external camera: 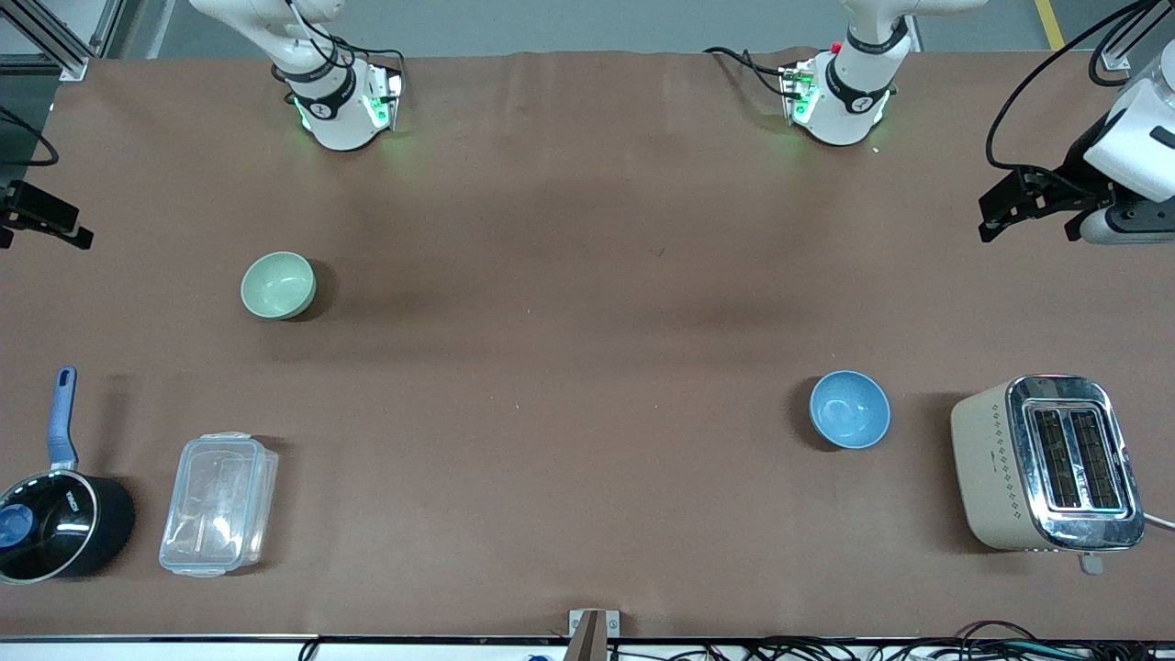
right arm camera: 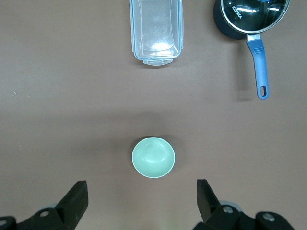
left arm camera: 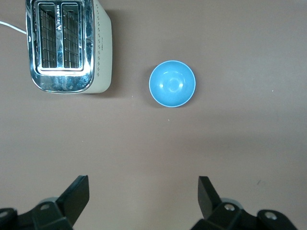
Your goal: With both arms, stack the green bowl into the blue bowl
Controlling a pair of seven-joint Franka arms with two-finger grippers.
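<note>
A robotics lab set up as a test bench. Two white arms (external camera: 321, 92) are bolted to a wide brown surface (external camera: 587, 275) edged by aluminium framing and loose cables. Kitchen props sit on it: a toaster (external camera: 1046, 464), a saucepan (external camera: 55, 523), a clear plastic container (external camera: 218, 505).

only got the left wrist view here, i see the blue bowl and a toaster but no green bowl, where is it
observer: The small pale mint-green glossy bowl stands upright toward the right arm's end of the table, farther from the front camera than the small sky-blue bowl.
operator: is the right tool on it yet
observer: No. The right tool is open and holds nothing; that bowl stands free on the table.
operator: anything close to it
observer: A clear plastic lidded container and a black saucepan with a blue handle lie nearer to the front camera, well apart from it.
</note>
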